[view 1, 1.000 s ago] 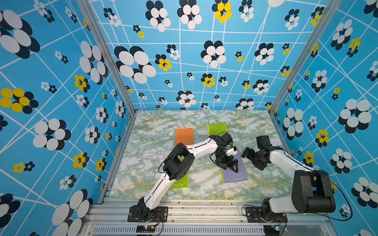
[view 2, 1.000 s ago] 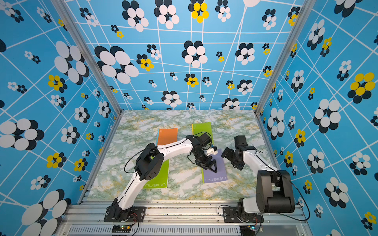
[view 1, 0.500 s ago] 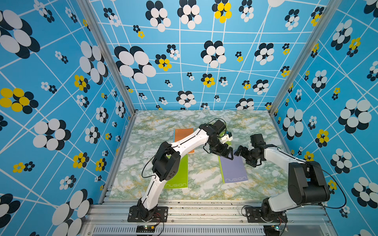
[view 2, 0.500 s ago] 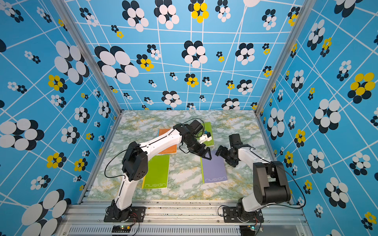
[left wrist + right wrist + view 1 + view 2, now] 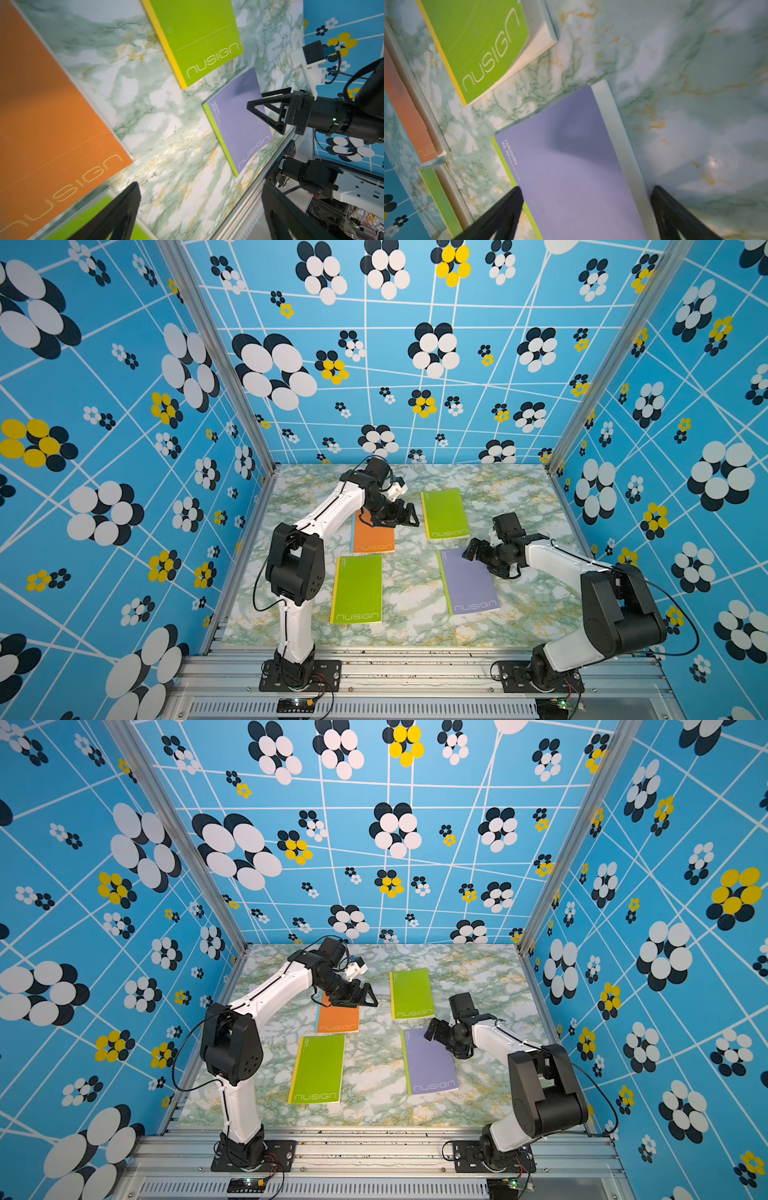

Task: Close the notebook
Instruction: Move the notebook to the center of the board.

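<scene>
In the last 1 s the left end effector (image 5: pixel 403 516) backed off the purple notebook (image 5: pixel 467 585) and now hangs spread over the orange notebook (image 5: pixel 373 537). The right end effector (image 5: pixel 473 551), spread too, hovers at the purple one's far corner. It's flat and shut on the counter (image 5: pixel 415 630), so this looks done to me.

Purple notebook (image 5: pixel 467 583), lower right of centre in a top view: lilac cover, lime-green spine strip, white lettering.
Orange notebook (image 5: pixel 372 536), centre: pale blue spine edge.
Upper green notebook (image 5: pixel 444 512) and lower green notebook (image 5: pixel 357 589): lime covers, yellow spines.
Tabletop (image 5: pixel 415 630): white-green marble, gold veins.
Walls (image 5: pixel 374 364): bright blue, white lines, black-white and black-yellow flowers.
Left arm (image 5: pixel 324 512) and right arm (image 5: pixel 557 562): white links, black joints.
</scene>
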`<state>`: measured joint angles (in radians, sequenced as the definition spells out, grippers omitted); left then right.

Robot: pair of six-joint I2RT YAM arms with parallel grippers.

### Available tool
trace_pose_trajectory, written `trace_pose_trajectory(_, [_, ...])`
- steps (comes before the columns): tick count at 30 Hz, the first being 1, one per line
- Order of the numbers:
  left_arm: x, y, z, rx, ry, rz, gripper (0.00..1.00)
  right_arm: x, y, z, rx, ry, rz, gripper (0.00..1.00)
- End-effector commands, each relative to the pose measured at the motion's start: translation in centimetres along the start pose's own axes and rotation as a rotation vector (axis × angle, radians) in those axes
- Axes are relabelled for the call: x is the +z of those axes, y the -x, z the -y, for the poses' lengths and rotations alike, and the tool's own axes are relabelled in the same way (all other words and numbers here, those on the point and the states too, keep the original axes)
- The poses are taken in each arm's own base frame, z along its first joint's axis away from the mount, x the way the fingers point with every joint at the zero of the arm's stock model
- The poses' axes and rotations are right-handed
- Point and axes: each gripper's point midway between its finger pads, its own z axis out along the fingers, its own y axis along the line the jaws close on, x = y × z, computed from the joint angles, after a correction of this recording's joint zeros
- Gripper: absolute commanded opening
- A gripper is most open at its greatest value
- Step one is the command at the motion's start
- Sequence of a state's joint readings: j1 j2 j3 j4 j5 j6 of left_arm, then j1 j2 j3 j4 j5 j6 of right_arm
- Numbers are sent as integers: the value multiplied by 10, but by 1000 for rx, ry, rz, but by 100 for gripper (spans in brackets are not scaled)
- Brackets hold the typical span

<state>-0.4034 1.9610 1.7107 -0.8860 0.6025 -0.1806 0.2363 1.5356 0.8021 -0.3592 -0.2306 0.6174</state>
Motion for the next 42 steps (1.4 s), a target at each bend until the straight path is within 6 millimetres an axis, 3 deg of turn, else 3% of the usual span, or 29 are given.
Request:
trace_pose_trajectory(1, [-22, -8, -18, -1, 30, 33, 94, 11, -42, 23, 38, -89, -118, 99])
trace_pose_trajectory(7, [-39, -20, -69, -111, 60, 55, 94, 17, -56, 11, 7, -100, -140, 99])
trace_pose_trajectory(11, [-59, -25, -89, -132, 82, 103, 94, 20, -55, 8, 7, -100, -137, 99])
trace_pose_trajectory(19, [-80, -39, -132, -199, 138, 142, 94, 15, -64, 8, 2, -115, -145, 99])
trace_pose_trajectory(30, [-106, -44, -193, -299, 196, 226, 93, 10, -73, 4, -11, -117, -146, 99])
trace_pose_trajectory(35, [-118, -48, -219, -314, 261, 283, 93, -6, -48, 8, -85, -215, -69, 99])
trace_pose_trajectory(42, [-136, -57, -259, -301, 402, 414, 94, -33, 22, 2, -172, -232, 106, 99])
